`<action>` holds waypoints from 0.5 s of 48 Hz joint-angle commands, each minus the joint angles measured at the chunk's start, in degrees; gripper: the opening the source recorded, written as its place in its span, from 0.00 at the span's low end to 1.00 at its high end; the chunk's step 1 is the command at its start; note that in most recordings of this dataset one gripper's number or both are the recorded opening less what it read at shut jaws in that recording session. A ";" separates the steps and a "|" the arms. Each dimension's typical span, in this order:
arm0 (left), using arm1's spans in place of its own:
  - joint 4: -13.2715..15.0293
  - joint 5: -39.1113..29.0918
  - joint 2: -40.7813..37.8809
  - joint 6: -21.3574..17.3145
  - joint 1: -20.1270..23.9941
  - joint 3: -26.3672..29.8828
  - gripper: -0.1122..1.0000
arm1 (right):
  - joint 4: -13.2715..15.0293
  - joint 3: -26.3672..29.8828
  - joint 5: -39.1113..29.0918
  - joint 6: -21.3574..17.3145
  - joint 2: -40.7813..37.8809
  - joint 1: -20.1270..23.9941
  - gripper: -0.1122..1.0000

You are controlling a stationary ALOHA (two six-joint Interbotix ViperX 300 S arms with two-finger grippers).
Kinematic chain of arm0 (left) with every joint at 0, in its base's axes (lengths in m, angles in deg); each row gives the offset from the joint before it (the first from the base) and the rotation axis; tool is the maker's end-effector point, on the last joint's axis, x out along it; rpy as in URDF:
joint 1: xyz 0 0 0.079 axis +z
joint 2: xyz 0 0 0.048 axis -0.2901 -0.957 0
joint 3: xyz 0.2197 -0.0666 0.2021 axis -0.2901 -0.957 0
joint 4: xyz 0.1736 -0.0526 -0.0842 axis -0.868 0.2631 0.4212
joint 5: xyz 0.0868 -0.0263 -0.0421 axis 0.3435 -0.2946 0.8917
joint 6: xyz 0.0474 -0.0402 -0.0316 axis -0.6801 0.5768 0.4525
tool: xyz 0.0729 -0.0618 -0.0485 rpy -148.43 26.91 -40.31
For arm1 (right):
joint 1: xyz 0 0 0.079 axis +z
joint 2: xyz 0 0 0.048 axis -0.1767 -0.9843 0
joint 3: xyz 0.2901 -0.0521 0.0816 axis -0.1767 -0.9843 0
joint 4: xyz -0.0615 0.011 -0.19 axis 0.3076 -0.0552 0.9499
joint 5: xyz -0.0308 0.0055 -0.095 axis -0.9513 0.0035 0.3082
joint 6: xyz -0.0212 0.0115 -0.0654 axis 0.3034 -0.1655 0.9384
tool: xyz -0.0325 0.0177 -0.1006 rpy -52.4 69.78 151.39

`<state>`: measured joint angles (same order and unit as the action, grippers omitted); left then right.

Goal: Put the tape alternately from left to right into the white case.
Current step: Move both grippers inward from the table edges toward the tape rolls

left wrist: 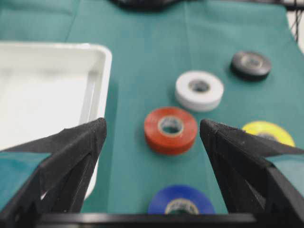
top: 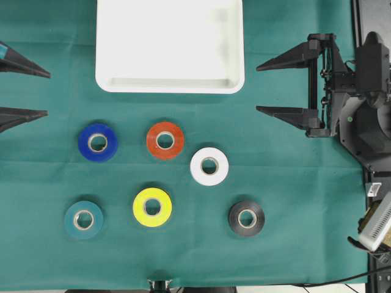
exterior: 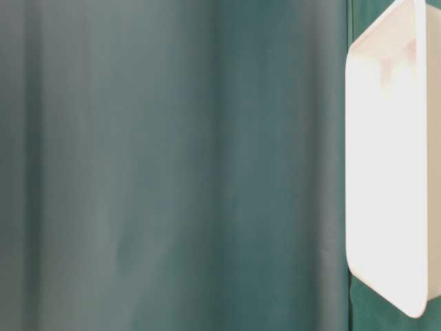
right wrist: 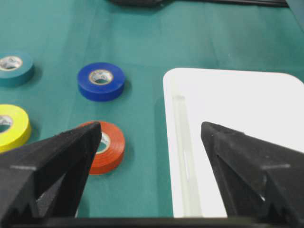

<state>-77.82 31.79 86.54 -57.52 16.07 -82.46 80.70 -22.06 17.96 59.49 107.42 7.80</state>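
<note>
All six tape rolls lay on the tabletop near of the empty white case (top: 170,85), the blue roll (top: 98,142) nearest the spread, empty left tool (top: 44,93); the right tool (top: 261,87) gaped too.

No legible text — anywhere.

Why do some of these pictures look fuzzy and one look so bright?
Table-level view: the green cloth is a close, soft blur, and the white case glares bright. Left wrist view: the blue roll nearest the camera is fuzzy. Overhead view: sharp, with small soft shadows by each roll.
</note>
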 commanded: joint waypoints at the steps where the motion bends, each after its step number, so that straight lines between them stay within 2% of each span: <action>1: 0.09 -0.35 -1.23 0.09 0.70 1.67 0.95 | 0.00 1.41 0.18 -0.09 -0.53 -0.09 0.84; 24: 0.09 -0.79 -11.95 0.09 1.67 4.48 0.95 | 0.09 3.96 -0.79 -0.35 -9.67 -0.09 0.84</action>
<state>-77.82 30.73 75.99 -57.43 17.56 -79.65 80.70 -19.95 17.35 59.32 99.33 7.80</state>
